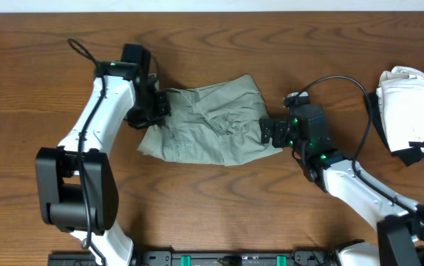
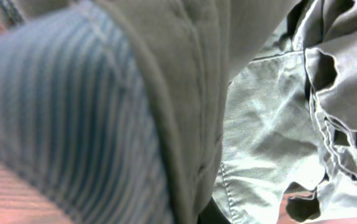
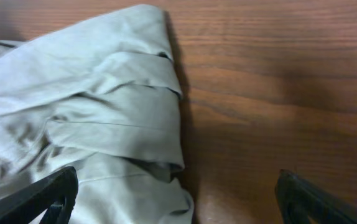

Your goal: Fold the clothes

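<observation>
Wood-grain tabletop [image 1: 42, 44] carries the clothes [image 1: 212, 122], a wrinkled grey-green garment lying bunched at centre between the two arms. Left end effector [image 1: 158, 103] is fully closed on the garment's left edge, where a blue-striped inner band [image 2: 73, 124] fills the wrist view. Right end effector [image 1: 267, 133] stands wide open at the right edge, holding nothing, and a white cloth pile [image 1: 411, 111] lies well apart at far right.

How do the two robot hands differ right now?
The left gripper is shut, pinching the left edge of the clothes. The right gripper stands wide open and holds nothing. The left is pressed into cloth, while the right fingers straddle the opposite edge, one over fabric and one over bare table. Both sit at the clothes' edges.
</observation>
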`<state>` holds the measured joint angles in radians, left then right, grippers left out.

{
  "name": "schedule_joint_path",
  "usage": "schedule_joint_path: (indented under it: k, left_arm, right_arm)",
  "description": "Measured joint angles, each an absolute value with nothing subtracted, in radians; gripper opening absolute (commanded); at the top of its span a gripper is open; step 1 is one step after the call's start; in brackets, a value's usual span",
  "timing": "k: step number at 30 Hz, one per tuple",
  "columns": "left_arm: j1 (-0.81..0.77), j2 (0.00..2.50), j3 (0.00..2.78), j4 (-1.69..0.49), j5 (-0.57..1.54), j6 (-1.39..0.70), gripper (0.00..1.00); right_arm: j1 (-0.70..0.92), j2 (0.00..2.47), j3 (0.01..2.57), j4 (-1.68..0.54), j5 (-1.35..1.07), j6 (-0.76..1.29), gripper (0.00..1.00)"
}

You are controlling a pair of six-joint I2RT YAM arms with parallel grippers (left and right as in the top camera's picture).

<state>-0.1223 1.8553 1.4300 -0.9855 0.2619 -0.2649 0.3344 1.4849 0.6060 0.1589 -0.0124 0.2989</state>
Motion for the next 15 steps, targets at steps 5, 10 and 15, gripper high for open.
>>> schedule_joint_path:
  k: [5, 10, 15]
  left_arm:
    - [-0.132, 1.855, 1.473, -1.029, 0.226, -0.254, 0.06]
    - [-0.137, 1.855, 1.519, -1.045, 0.213, -0.224, 0.06]
    - [-0.175, 1.855, 1.546, -1.045, 0.202, -0.202, 0.06]
  right_arm:
    - [0.306, 1.522, 0.606, 0.187, 0.019, 0.294, 0.99]
    - [0.293, 1.548, 0.606, 0.188, 0.028, 0.294, 0.99]
    - [0.293, 1.578, 0.606, 0.190, 0.019, 0.295, 0.99]
